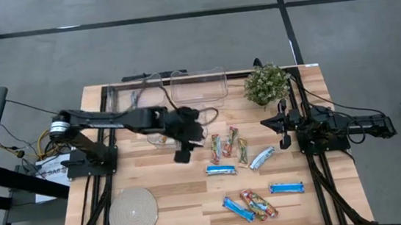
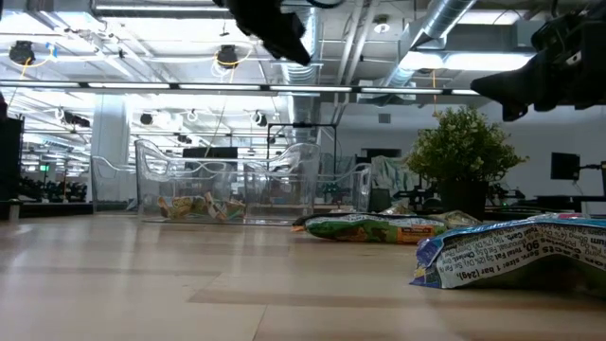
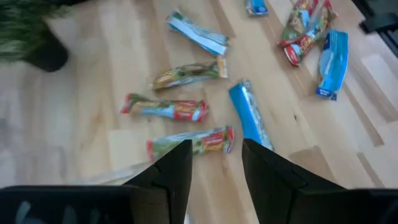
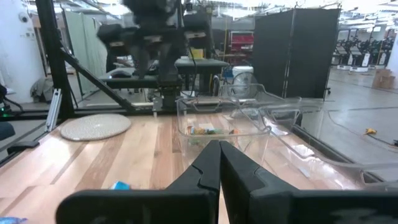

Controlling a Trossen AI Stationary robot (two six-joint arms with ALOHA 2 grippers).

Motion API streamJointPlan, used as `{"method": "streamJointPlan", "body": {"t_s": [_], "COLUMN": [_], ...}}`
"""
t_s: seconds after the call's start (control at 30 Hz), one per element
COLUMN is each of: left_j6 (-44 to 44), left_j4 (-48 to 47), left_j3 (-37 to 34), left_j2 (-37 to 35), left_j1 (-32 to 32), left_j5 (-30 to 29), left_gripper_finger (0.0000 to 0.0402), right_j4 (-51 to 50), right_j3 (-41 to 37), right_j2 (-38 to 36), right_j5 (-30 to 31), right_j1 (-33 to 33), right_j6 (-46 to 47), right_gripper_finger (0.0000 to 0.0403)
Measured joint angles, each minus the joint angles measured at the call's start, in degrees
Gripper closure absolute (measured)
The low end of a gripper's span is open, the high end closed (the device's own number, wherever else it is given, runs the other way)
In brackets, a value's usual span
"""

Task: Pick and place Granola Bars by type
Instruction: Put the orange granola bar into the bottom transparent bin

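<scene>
the left gripper's fingers (image 3: 217, 177) stood apart with nothing between them, hanging above the surface (image 1: 172, 196) just short of the nearest multicoloured bar (image 3: 190, 142). the right gripper (image 4: 219, 163) waited by the right edge, fingers pressed together and empty. the granola bars (image 1: 245, 173) lay scattered flat over the middle and right of the surface, a few multicoloured ones already in a clear bin (image 1: 143, 103) at the back. they looked light, crinkly and slick; pinching across the middle of the narrow width seemed safest. neighbouring bars lay close alongside, and a potted plant (image 1: 266, 84) and a round woven disc (image 1: 132, 211) stood clear of the work.
</scene>
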Motion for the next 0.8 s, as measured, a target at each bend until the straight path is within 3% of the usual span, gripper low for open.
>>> {"method": "streamJointPlan", "body": {"t_s": [0.43,0.8], "left_j6": [-1.8,-6.7], "left_j4": [7.6,8.2], "left_j3": [0.4,4.6], "left_j2": [12.9,20.4], "left_j1": [-6.2,-8.3], "left_j5": [-2.0,-3.1], "left_gripper_finger": [0.0267,0.0267], "right_j4": [0.3,0.4], "right_j3": [0.0,0.0], "right_j2": [0.0,0.0], "right_j5": [0.0,0.0], "right_j1": [0.0,0.0], "right_j6": [0.0,0.0], "right_gripper_finger": [0.0403,0.0403]}}
